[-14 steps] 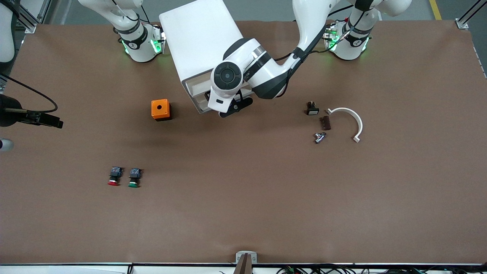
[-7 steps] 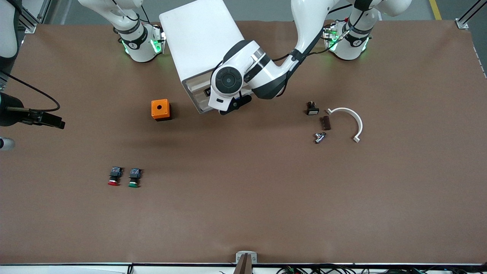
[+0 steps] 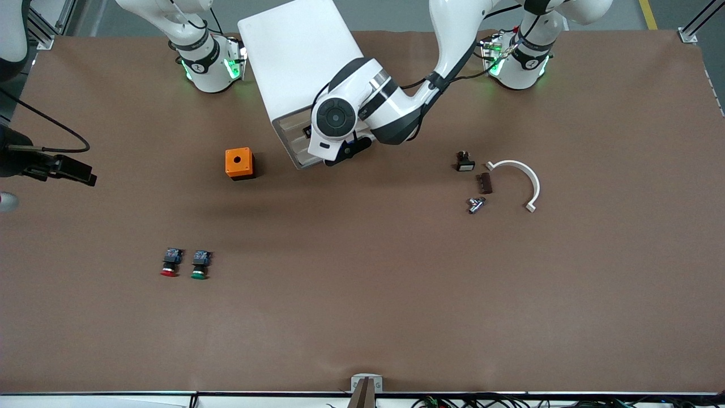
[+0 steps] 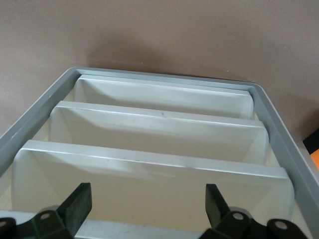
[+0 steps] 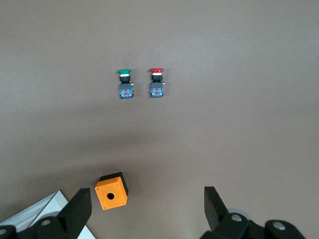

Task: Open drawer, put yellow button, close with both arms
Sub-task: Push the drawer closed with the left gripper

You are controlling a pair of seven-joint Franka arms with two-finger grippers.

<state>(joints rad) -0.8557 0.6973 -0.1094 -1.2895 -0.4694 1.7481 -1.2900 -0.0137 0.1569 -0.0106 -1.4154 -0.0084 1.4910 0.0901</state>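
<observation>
A big white rounded cabinet (image 3: 294, 62) is standing on the brown counter (image 3: 396, 283). The left gripper (image 4: 147, 206) is hovering wide open at its pale beige drawer fronts (image 4: 154, 164). The right gripper (image 5: 144, 211) is hanging wide open, empty, above bare table. The yellow button is not showing.

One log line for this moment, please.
left hand open, at drawer fronts of cabinet | right hand open, empty, over table | yellow button not in view

Arms: glossy white shells, black joints, round black cap on the left arm (image 3: 362, 107).
Bases: green lights glowing.
Cables: thin, black.
Left claw (image 4: 148, 206) fingers: black, wedge-shaped.
</observation>
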